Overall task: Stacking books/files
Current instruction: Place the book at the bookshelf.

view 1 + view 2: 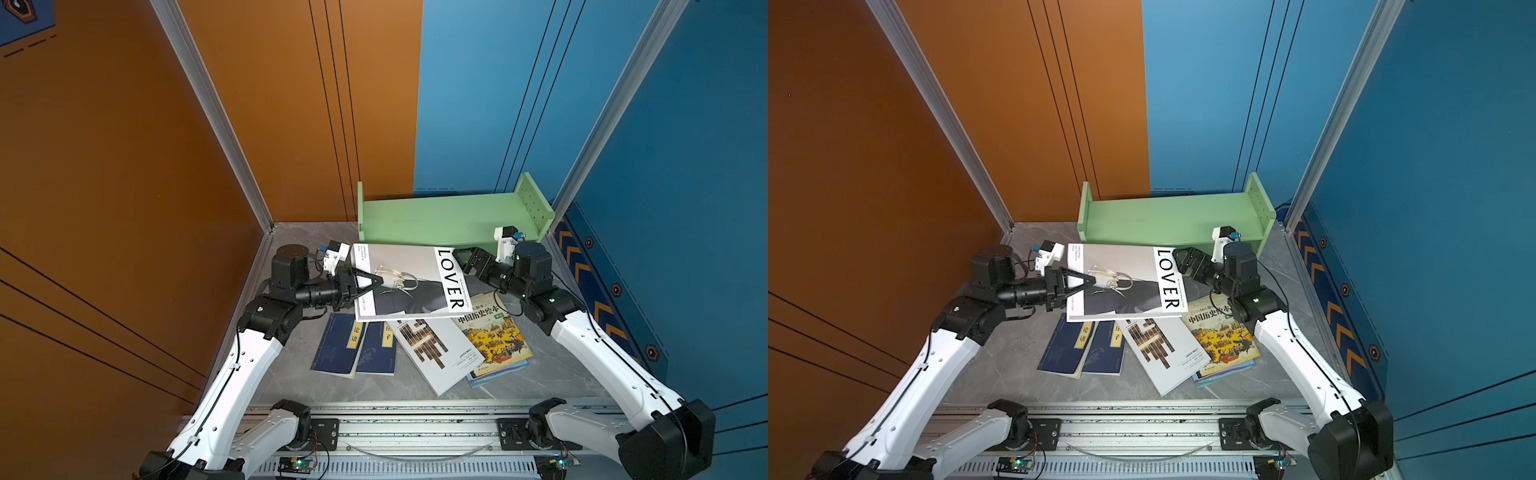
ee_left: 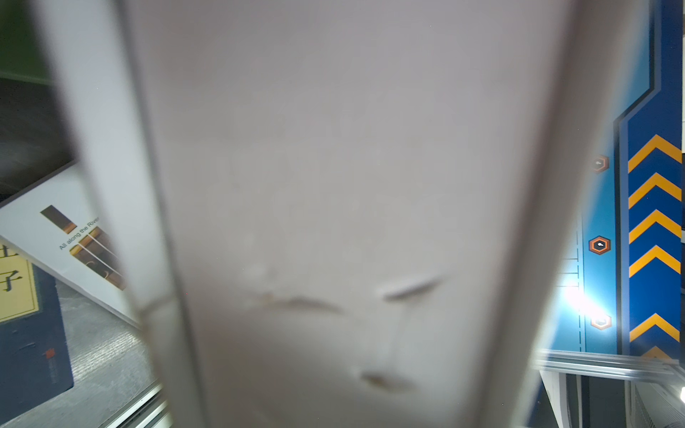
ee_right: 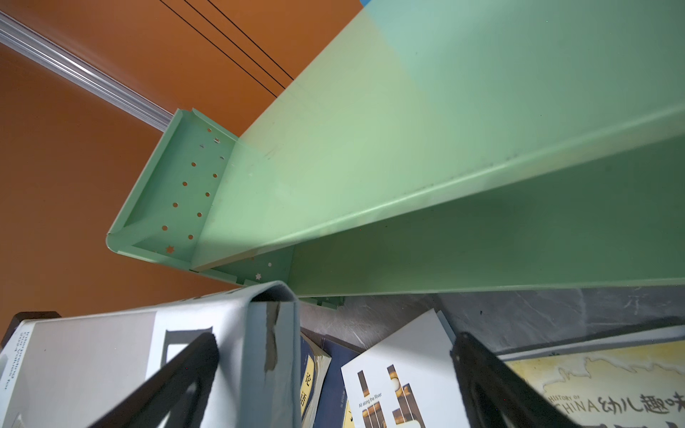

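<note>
The thick white "LOVER" book (image 1: 415,286) (image 1: 1129,286) hangs tilted above the other books. My left gripper (image 1: 374,283) (image 1: 1090,283) is shut on its left edge; the left wrist view is filled by its blurred white cover (image 2: 333,185). My right gripper (image 1: 465,261) (image 3: 333,370) stands open at the book's right end, with the worn spine (image 3: 274,333) between the wide-apart fingers. On the table lie two navy yellow-labelled books (image 1: 336,345) (image 1: 380,351), the white book with brown-black bars (image 1: 440,353) and the yellow picture book (image 1: 494,332) on a thin light-blue book (image 1: 503,373).
A green shelf (image 1: 449,216) (image 3: 370,166) stands against the back walls, just behind the lifted book and the right wrist. Orange and blue walls close in on three sides. An aluminium rail (image 1: 415,419) runs along the front.
</note>
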`<act>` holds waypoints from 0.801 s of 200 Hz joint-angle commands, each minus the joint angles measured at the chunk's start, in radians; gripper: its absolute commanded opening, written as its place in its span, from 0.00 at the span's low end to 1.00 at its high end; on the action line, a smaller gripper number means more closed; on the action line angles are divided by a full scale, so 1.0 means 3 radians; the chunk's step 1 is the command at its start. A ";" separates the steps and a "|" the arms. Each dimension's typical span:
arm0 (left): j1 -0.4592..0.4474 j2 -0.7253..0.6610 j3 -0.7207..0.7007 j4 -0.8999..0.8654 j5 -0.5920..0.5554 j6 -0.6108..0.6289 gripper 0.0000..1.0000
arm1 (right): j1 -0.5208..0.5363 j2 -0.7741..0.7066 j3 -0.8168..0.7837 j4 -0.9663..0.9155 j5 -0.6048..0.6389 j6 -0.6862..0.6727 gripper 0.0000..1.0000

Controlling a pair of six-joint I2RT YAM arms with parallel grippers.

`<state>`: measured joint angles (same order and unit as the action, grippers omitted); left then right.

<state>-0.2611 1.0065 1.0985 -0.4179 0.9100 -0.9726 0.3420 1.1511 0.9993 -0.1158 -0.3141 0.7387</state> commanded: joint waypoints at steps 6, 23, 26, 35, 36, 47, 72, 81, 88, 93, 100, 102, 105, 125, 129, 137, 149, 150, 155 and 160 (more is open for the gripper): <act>-0.0044 -0.0045 0.0244 0.0211 0.0349 0.0057 0.16 | -0.0049 -0.0083 0.0075 -0.0141 -0.0032 0.0053 1.00; -0.0050 -0.0045 0.0305 0.0217 0.0362 0.0063 0.16 | -0.0070 -0.0121 0.0065 -0.0137 -0.0033 0.0073 1.00; -0.0051 -0.0046 0.0313 0.0217 0.0362 0.0062 0.16 | -0.0070 -0.0123 0.0066 -0.0140 -0.0032 0.0075 1.00; -0.0057 -0.0043 0.0333 0.0217 0.0372 0.0066 0.16 | -0.0075 -0.0141 0.0062 -0.0136 -0.0035 0.0091 1.00; -0.0059 -0.0042 0.0335 0.0217 0.0372 0.0066 0.16 | -0.0076 -0.0143 0.0061 -0.0136 -0.0033 0.0093 1.00; -0.0064 -0.0042 0.0355 0.0216 0.0372 0.0063 0.16 | -0.0082 -0.0157 0.0054 -0.0133 -0.0038 0.0106 1.00; -0.0075 -0.0031 0.0379 0.0256 0.0384 0.0039 0.16 | -0.0088 -0.0223 0.0054 -0.0123 -0.0039 0.0120 1.00; -0.0077 -0.0031 0.0386 0.0289 0.0392 0.0018 0.16 | -0.0096 -0.0242 0.0063 -0.0120 -0.0040 0.0127 1.00; -0.0086 -0.0031 0.0393 0.0325 0.0399 -0.0005 0.16 | -0.0102 -0.0255 0.0070 -0.0119 -0.0044 0.0126 1.00; -0.0085 -0.0031 0.0393 0.0361 0.0413 -0.0031 0.16 | -0.0111 -0.0260 0.0075 -0.0118 -0.0050 0.0126 1.00; -0.0083 -0.0034 0.0398 0.0421 0.0428 -0.0069 0.16 | -0.0122 -0.0270 0.0080 -0.0117 -0.0061 0.0132 1.00; -0.0084 -0.0032 0.0398 0.0431 0.0432 -0.0077 0.16 | -0.0122 -0.0272 0.0083 -0.0120 -0.0066 0.0132 1.00; -0.0086 -0.0035 0.0403 0.0452 0.0438 -0.0092 0.16 | -0.0127 -0.0276 0.0085 -0.0120 -0.0067 0.0132 1.00; -0.0084 -0.0030 0.0443 0.0490 0.0442 -0.0127 0.16 | -0.0161 -0.0288 0.0108 -0.0110 -0.0098 0.0140 1.00; -0.0086 -0.0027 0.0453 0.0488 0.0444 -0.0124 0.16 | -0.0166 -0.0293 0.0105 -0.0105 -0.0103 0.0139 1.00; -0.0082 -0.0026 0.0465 0.0492 0.0444 -0.0126 0.16 | -0.0177 -0.0299 0.0105 -0.0085 -0.0119 0.0143 1.00; -0.0088 -0.0024 0.0484 0.0504 0.0436 -0.0128 0.16 | -0.0200 -0.0304 0.0111 -0.0060 -0.0143 0.0153 1.00; -0.0090 -0.0020 0.0485 0.0506 0.0432 -0.0125 0.16 | -0.0202 -0.0306 0.0113 -0.0059 -0.0144 0.0157 1.00; -0.0086 -0.0021 0.0489 0.0517 0.0433 -0.0129 0.16 | -0.0211 -0.0309 0.0113 -0.0042 -0.0157 0.0165 1.00; -0.0090 -0.0016 0.0493 0.0526 0.0432 -0.0138 0.16 | -0.0219 -0.0314 0.0111 -0.0026 -0.0173 0.0177 1.00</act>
<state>-0.2760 1.0107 1.1824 -0.4065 0.9489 -1.0161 0.2920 1.0634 1.0210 -0.1112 -0.3458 0.7834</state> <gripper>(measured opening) 0.425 0.999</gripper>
